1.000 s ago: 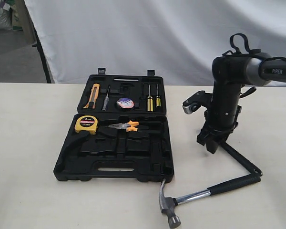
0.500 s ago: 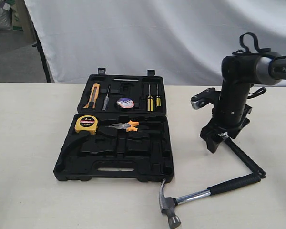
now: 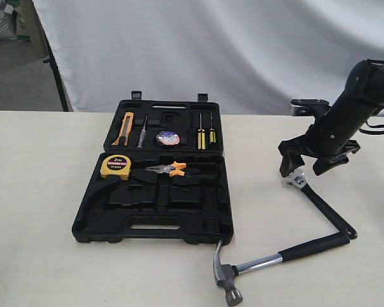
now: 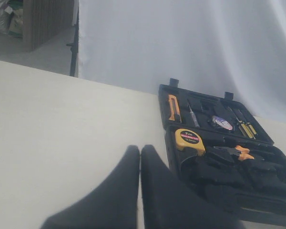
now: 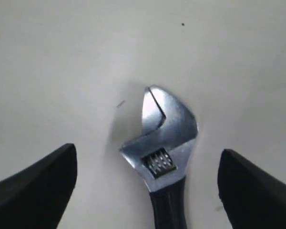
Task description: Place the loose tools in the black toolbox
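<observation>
The black toolbox [image 3: 153, 231] lies open on the table, also seen in the left wrist view [image 4: 214, 177]. A hammer [image 3: 269, 261] lies loose near the front edge. An adjustable wrench [image 3: 322, 208] with a black handle lies to the right, its steel head [image 5: 164, 136] flat on the table. My right gripper [image 3: 304, 167] hangs just above that head, open, its fingers [image 5: 38, 183] wide on either side and touching nothing. My left gripper [image 4: 140, 160] is shut and empty over bare table beside the toolbox; it does not show in the exterior view.
In the toolbox sit a yellow tape measure [image 3: 116, 166], orange-handled pliers [image 3: 169, 169], a utility knife [image 3: 123, 128], two yellow screwdrivers [image 3: 206, 131] and a roll of tape [image 3: 168, 137]. A white sheet hangs behind the table.
The right arm has swung to the right and tilted over, lining up with the wrench. Its jaws have spread wider, and the wrench's head now shows.
</observation>
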Robot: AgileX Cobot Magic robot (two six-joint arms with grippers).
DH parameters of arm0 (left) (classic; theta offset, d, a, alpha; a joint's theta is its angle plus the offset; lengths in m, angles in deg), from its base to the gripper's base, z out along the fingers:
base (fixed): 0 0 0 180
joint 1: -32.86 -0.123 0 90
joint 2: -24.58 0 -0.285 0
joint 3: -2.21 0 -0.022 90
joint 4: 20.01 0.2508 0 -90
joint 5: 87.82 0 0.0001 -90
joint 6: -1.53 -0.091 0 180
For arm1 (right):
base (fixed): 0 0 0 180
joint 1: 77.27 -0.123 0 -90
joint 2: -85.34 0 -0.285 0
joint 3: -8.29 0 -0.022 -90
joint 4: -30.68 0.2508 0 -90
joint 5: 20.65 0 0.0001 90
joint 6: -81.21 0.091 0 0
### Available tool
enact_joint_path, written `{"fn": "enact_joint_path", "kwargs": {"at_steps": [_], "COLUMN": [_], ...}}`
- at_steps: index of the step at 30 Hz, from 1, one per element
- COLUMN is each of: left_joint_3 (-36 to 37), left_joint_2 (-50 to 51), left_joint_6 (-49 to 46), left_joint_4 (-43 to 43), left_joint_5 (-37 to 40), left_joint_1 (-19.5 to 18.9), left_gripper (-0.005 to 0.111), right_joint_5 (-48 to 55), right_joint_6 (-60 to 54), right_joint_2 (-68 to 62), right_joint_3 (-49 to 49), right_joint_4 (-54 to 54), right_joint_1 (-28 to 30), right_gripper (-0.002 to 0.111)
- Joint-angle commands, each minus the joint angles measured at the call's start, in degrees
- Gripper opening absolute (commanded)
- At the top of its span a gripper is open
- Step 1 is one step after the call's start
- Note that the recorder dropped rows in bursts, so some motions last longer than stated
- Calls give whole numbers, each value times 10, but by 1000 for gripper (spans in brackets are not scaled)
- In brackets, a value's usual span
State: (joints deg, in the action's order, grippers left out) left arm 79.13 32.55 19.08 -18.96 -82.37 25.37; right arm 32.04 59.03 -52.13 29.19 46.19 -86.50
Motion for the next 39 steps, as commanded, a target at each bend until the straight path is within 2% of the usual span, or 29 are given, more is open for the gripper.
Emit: {"fn": "enact_joint_path", "kwargs": {"at_steps": [1,3,5,7,8,9,10,11,15,19,23,29,35,37,39], "left_joint_3": [-2,-2,-2,-2,-2,-2,-2,-2,-2,-2,-2,-2,-2,-2,-2], "left_joint_2": [-2,-2,-2,-2,-2,-2,-2,-2,-2,-2,-2,-2,-2,-2,-2], "left_joint_6": [3,3,3,3,3,3,3,3,3,3,3,3,3,3,3], "left_joint_4": [3,3,3,3,3,3,3,3,3,3,3,3,3,3,3], "left_joint_5": [-4,-4,-4,-4,-4,-4,-4,-4,-4,-4,-4,-4,-4,-4,-4], "left_joint_1": [-15,-15,-15,-15,-15,-15,-15,-15,-15,-15,-15,-15,-15,-15,-15], "left_gripper": [1,1,1,1,1,1,1,1,1,1,1,1,1,1,1], "right_joint_5": [-31,-36,-33,-30,-27,-27,-26,-22,21,47,91,135,123,120,120], "right_joint_6": [3,4,4,6,6,6,5,-2,-141,-217,-280,-301,-254,-235,-228], "right_joint_2": [-14,-32,-44,-45,-45,-45,-45,-45,-45,-45,-44,-30,-32,-32,-32], "right_joint_3": [-2,-2,-2,-2,-2,-2,-2,-2,-2,-2,-2,-2,-2,-2,-2], "right_joint_4": [9,7,-5,-26,-30,-30,-30,-30,-24,-21,-32,-58,-76,-99,-102], "right_joint_1": [-9,-9,-9,-9,-9,-9,-11,-16,-61,-121,-145,-150,-153,-159,-161], "right_gripper": [76,76,70,46,28,19,2,0,0,0,0,0,0,15,40]}}
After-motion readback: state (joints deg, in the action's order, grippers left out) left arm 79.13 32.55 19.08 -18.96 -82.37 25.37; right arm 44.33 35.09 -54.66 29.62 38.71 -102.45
